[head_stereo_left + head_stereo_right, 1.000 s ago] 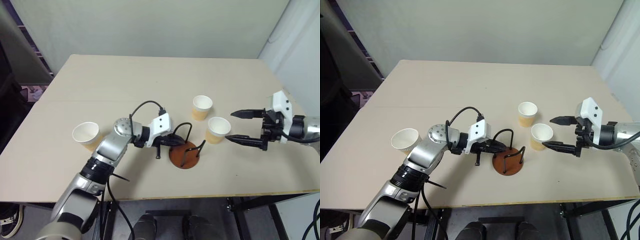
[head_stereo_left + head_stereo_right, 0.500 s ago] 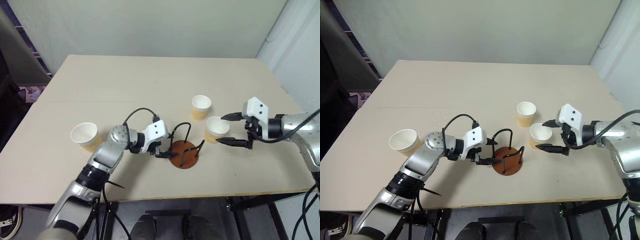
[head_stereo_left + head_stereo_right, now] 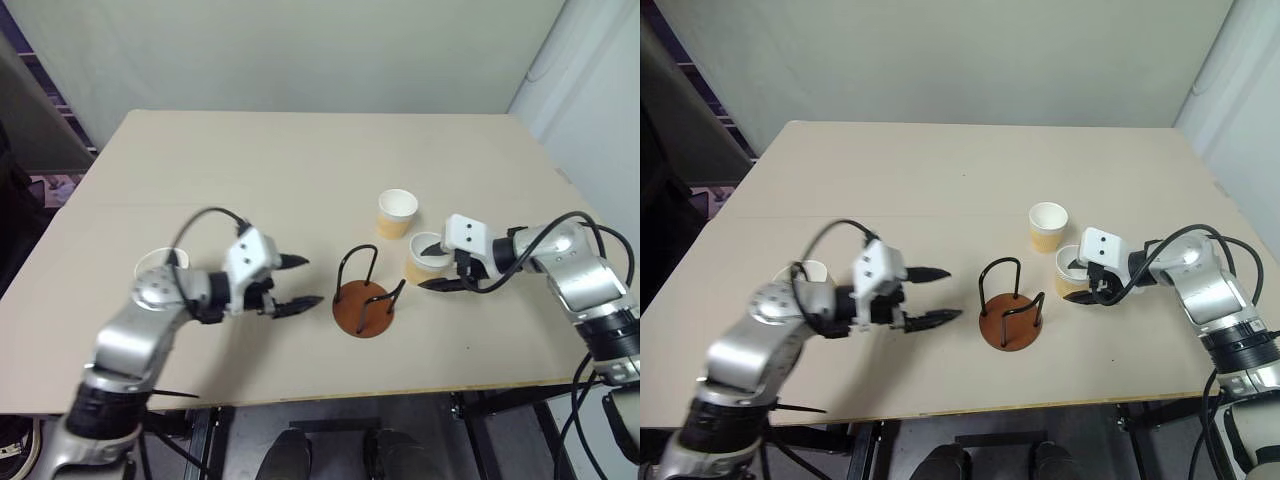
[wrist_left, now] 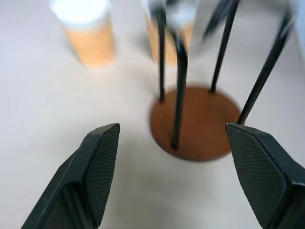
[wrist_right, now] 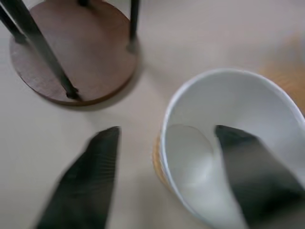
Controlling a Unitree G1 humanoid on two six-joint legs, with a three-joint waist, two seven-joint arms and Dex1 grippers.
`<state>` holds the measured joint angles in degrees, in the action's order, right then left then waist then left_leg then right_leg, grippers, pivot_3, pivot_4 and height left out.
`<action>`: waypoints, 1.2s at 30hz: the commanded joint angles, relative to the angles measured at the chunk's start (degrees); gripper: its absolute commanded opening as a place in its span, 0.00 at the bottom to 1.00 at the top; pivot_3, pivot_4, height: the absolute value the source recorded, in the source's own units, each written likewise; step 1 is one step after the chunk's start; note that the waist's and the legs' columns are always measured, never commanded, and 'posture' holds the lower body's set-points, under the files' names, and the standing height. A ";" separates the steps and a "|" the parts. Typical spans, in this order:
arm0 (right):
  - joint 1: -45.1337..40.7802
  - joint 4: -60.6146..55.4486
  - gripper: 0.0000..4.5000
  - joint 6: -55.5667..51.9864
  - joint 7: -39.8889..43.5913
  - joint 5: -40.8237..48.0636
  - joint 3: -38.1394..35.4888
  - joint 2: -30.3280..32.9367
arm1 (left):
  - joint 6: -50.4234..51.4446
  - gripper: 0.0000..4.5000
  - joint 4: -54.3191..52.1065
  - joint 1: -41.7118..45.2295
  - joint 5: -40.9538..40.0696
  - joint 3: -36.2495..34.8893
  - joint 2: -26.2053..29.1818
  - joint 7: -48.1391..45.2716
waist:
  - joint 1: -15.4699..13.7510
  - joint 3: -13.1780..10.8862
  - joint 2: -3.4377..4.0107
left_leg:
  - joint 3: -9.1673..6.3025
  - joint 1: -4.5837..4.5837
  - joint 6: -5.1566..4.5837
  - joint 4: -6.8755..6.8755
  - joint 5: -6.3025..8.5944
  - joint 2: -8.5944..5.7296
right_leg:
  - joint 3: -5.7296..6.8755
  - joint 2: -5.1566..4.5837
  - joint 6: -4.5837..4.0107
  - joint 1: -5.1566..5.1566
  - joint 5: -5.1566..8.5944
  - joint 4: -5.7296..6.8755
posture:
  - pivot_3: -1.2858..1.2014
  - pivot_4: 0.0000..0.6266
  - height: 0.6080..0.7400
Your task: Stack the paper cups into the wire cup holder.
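Left claw (image 3: pixel 297 281) released, beside wire cup holder (image 3: pixel 364 296) at mid desk (image 3: pixel 300 170) | right claw (image 5: pixel 162 176) straddling nearest paper cup's (image 3: pixel 424 258) wall, one finger inside, grip cannot be told | two other cups (image 3: pixel 397 213) (image 3: pixel 152 266) standing apart

You are looking at three paper cups: one (image 3: pixel 397 212) standing farthest back, one (image 3: pixel 424 258) just in front of it, one (image 3: pixel 153 267) standing partly hidden at the left. One wire cup holder (image 3: pixel 364 306) is standing on one tabletop (image 3: pixel 300 160).
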<state>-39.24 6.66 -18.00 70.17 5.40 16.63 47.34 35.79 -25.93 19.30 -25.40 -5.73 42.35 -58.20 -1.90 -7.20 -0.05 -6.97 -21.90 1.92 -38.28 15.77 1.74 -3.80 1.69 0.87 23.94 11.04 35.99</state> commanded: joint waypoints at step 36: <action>-5.56 -23.96 0.01 -15.56 6.83 27.49 -12.63 1.05 | -0.16 0.85 -2.46 -8.36 -15.13 -14.35 14.48 -3.34 | 0.80 -0.06 0.12 | 0.09 -0.03 0.30 0.21 -0.05 0.12 | 0.00 0.06 -0.84 0.36 0.34 0.17 | 0.52 0.24 1.00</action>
<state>-44.76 -15.67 -34.13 77.43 33.41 3.67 48.38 35.99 -26.75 10.91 -40.15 -19.50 56.56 -62.05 -1.10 -7.26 0.07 -6.88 -21.93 2.22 -38.06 15.71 1.86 -3.79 1.76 0.03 24.30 11.38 36.16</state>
